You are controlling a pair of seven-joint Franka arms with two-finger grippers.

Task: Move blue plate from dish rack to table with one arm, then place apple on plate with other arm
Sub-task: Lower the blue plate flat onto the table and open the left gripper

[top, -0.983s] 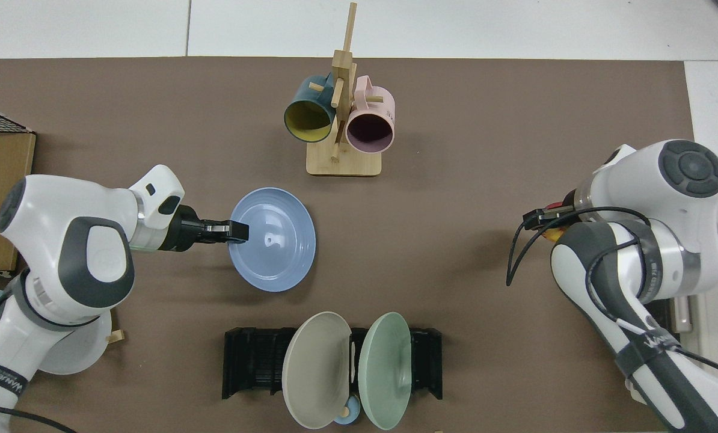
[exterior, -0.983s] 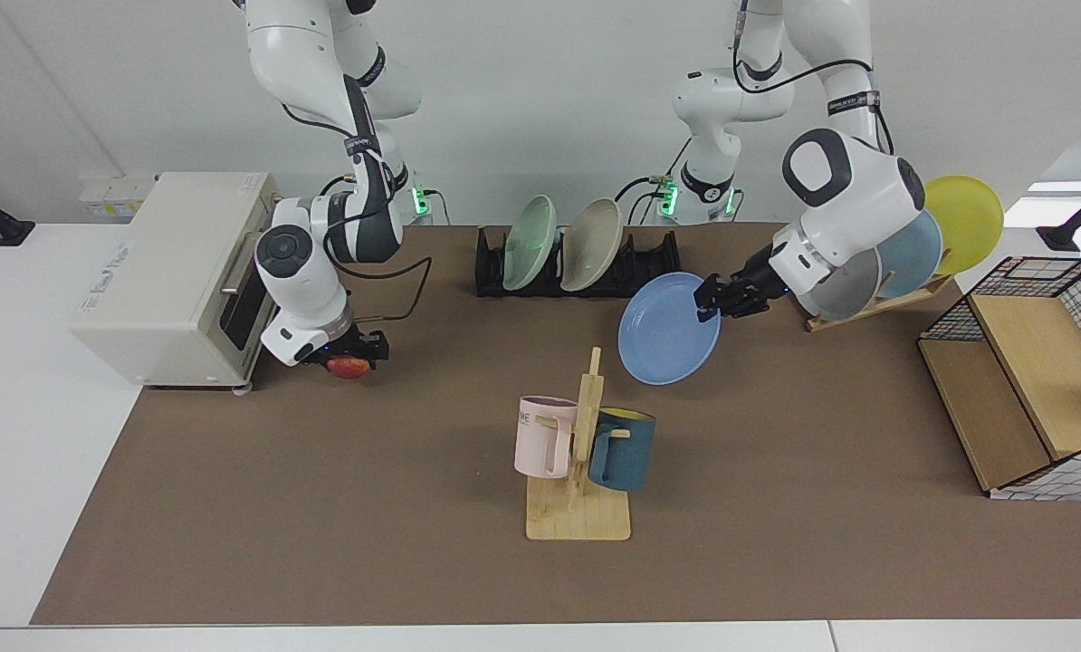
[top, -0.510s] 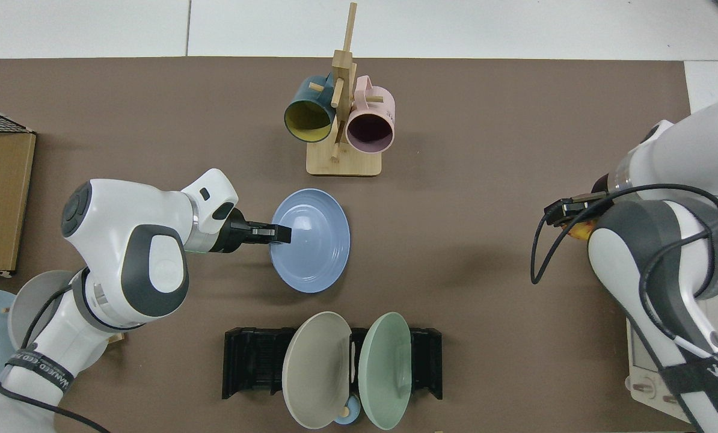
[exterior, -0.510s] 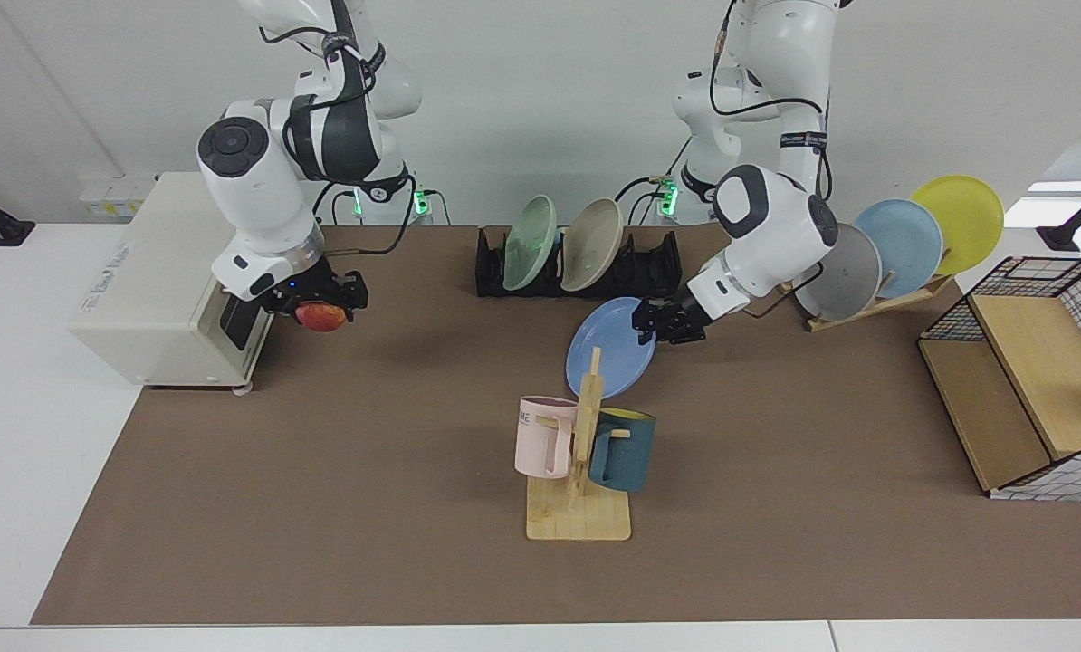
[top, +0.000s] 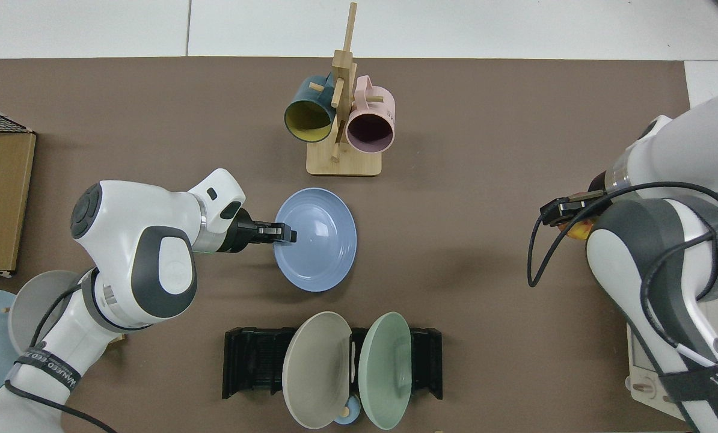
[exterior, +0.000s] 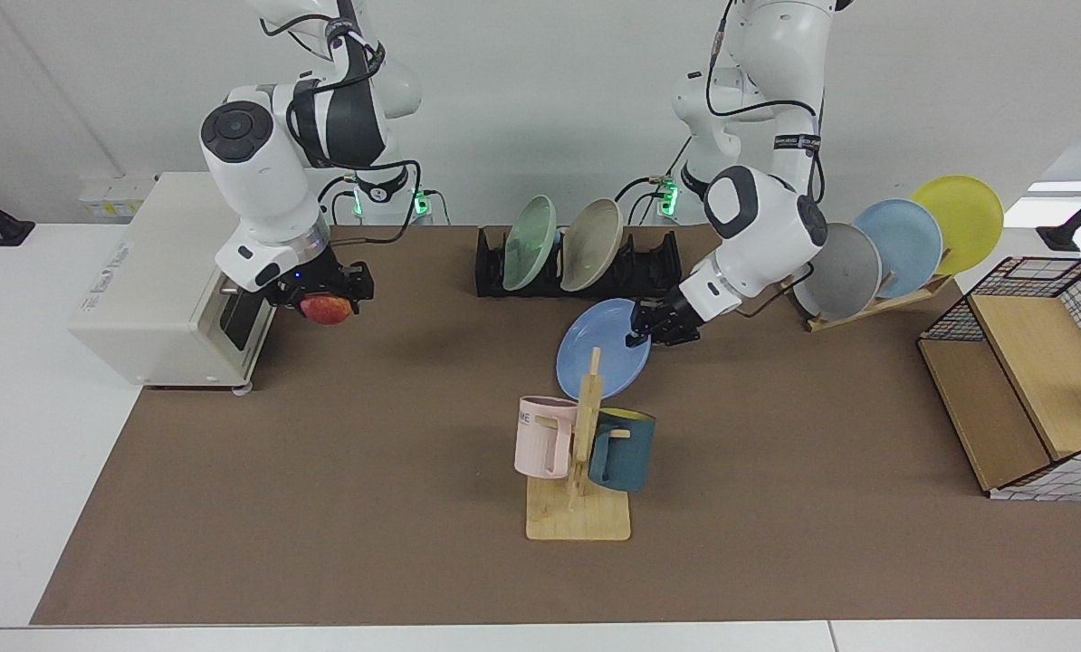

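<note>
Left pincer (exterior: 646,330) grips the blue plate (exterior: 602,361) by its rim, tilted above the table (exterior: 323,471); letting it drop flat comes next. Right pincer (exterior: 323,299) holds the apple (exterior: 326,309) aloft, waiting.

Facing view looks across — top view straight down — both share the table (exterior: 70,507).

Matte blue plate (exterior: 602,351), smooth like plastic. Dull brown mat (exterior: 368,471) covers the table (exterior: 15,380). Pale bare-wood mug stand (exterior: 578,507). Glossy white arm shells (top: 124,234); black plastic dish rack (top: 251,361).
</note>
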